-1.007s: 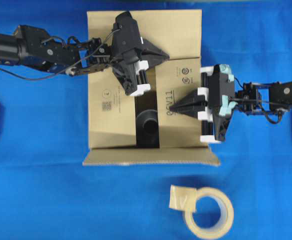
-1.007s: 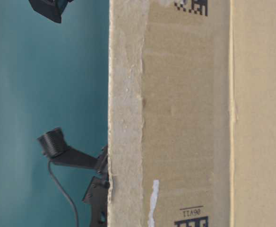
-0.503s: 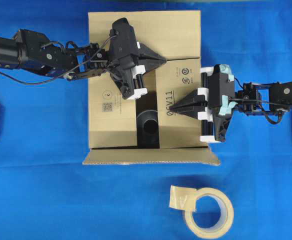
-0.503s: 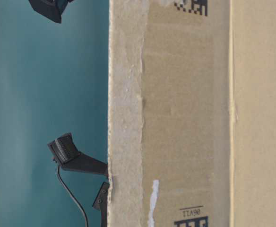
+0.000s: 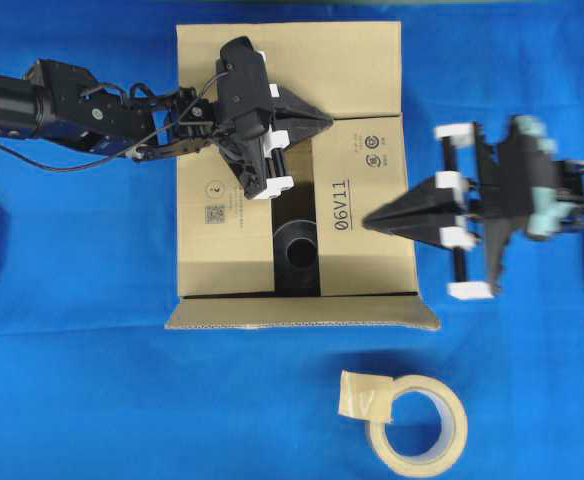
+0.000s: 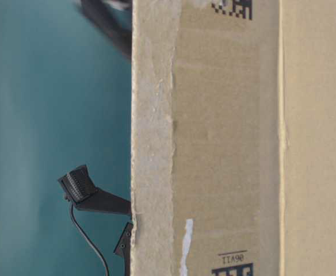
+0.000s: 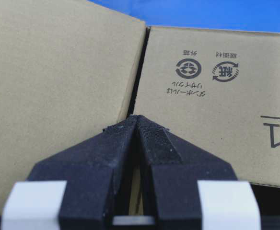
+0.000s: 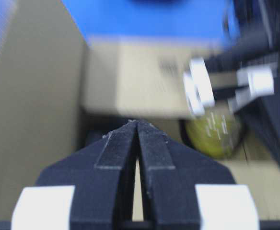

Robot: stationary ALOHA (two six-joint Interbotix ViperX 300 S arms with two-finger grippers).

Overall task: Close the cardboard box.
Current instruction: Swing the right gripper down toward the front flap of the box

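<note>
Blue cloth covers the counter where the box (image 5: 290, 170) sits mid-surface, its side flaps down but a dark gap open between them. My left end effector (image 5: 317, 118), tips pressed together, rests on the flap seam to pin it; my right end effector (image 5: 372, 218), also together, is raised over the right flap. Tape (image 5: 417, 423) lies near.

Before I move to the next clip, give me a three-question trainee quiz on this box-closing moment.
1. True or false: the cardboard box is fully closed.
2. Which gripper has its tip over the box's top? A) left gripper B) right gripper C) both
3. What lies on the blue cloth in front of the box?

Key:
1. False; a dark gap remains between the flaps.
2. C; the right tip is above the right flap.
3. The tape roll.
</note>
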